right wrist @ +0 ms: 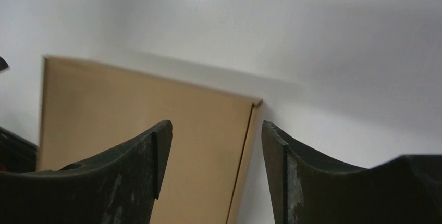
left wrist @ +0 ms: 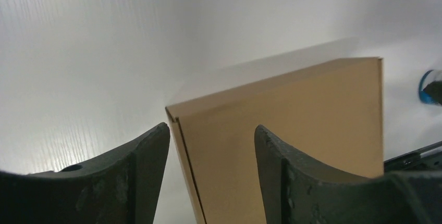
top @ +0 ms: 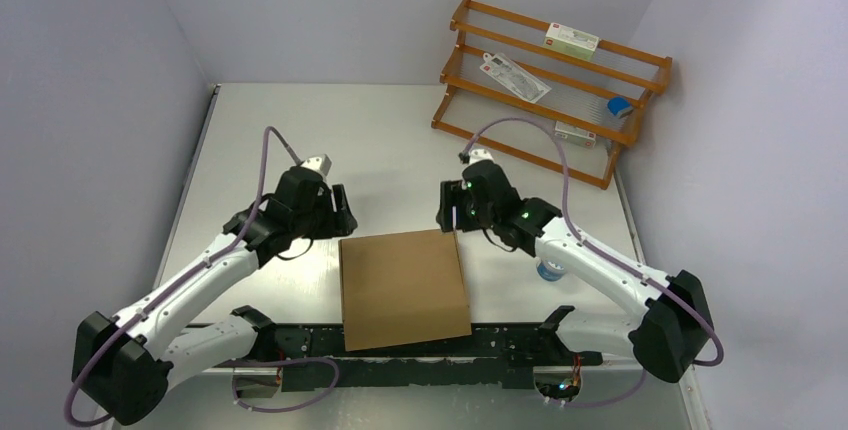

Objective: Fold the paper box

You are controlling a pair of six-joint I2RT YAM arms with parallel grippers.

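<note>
Held left end effector [left wrist: 212, 126] and right end effector [right wrist: 216, 123] open, empty, beside far corners of paper box [top: 403, 287].

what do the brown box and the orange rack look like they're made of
The flat brown box looks like matte, unprinted cardboard: dull tan face, folded layered edge in the wrist views. The orange slatted rack looks like stained wood with a slight sheen, though coated metal is possible.
</note>
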